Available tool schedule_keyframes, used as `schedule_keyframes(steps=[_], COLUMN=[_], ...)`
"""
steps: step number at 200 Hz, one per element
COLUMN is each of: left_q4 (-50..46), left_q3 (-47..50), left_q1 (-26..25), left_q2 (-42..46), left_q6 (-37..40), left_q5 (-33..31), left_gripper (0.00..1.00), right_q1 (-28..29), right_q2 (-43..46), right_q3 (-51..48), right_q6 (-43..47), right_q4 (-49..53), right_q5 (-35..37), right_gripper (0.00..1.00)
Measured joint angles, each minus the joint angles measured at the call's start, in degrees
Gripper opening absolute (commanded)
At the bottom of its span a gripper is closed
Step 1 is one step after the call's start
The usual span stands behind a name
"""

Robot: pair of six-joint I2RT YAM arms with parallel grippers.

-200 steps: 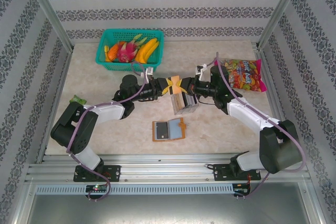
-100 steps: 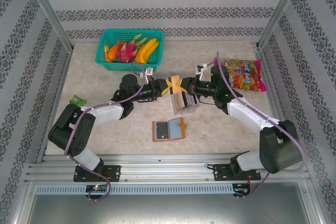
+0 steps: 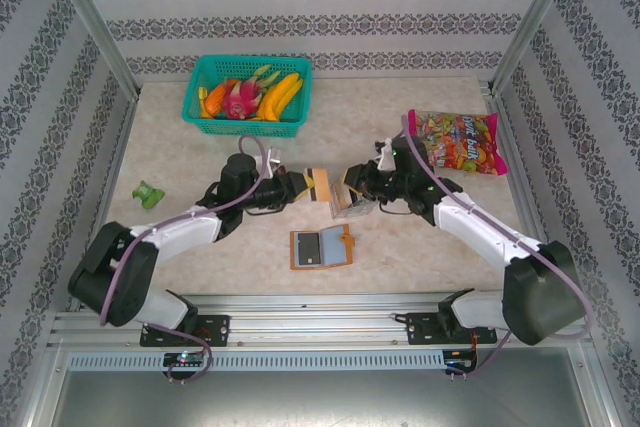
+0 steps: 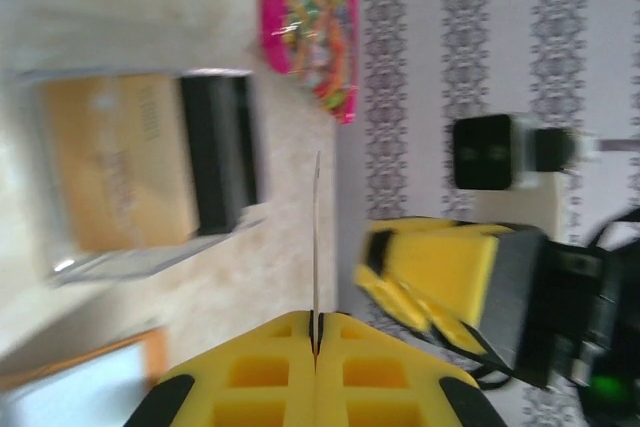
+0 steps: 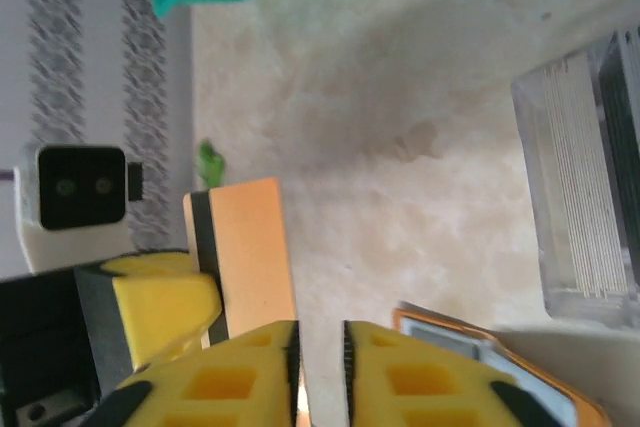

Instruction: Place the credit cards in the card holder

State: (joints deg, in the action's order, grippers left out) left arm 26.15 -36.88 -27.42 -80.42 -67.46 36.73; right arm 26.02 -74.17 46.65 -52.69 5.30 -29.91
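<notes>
Top external shows the bench (image 3: 430, 247) with the card holder (image 3: 322, 247) lying open near its front, no card clearly slotted. Just behind it, the clear box (image 3: 354, 207) holds stacked credit cards (image 5: 575, 187), so most work is left. Left tool (image 4: 316, 332) is clamped on an orange card (image 3: 321, 185); right tool (image 5: 320, 342) stands slightly apart, empty.

A: The arms' colours?
B: Left arm (image 3: 185, 230) and right arm (image 3: 470, 225): white links, black joints, lilac cables (image 3: 160, 219) trailing alongside.
A: The hands?
B: Left hand (image 4: 315, 332), right hand (image 5: 320, 332): yellow fingers (image 5: 235, 379) with square recesses, black bodies.
</notes>
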Motion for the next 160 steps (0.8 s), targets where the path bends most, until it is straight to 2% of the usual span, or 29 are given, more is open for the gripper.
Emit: schedule_keyframes(steps=[7,38,68,100,128,160], left_q4=[-3.3,-13.2,-16.9,-17.2,-17.1,-15.9], left_q3=[1.0,5.7,8.5,8.7,8.7,8.7], left_q1=[0.0,-0.8,-3.5,-7.0,-10.5,-11.2], left_q2=[1.7,7.8,9.2,7.3,5.8,3.1], left_q6=[1.3,5.2,7.5,9.4,10.2,10.3], left_q5=[-1.2,-4.7,-6.8,-7.5,-9.0,-9.6], left_gripper=[0.00,0.00,0.00,0.00,0.00,0.00], right_q1=[2.3,11.7,18.4,19.2,19.2,18.8], right_q2=[0.7,0.4,-6.0,-11.8,-12.0,-12.0], right_q3=[0.0,-1.0,-1.3,-1.7,-1.8,-3.0], right_q6=[0.9,2.8,3.2,3.2,3.7,5.0], right_q4=[1.9,5.7,6.5,6.8,9.1,11.2], right_q5=[2.3,9.6,12.5,13.7,16.9,19.1], right_gripper=[0.08,0.07,0.07,0.09,0.11,0.12])
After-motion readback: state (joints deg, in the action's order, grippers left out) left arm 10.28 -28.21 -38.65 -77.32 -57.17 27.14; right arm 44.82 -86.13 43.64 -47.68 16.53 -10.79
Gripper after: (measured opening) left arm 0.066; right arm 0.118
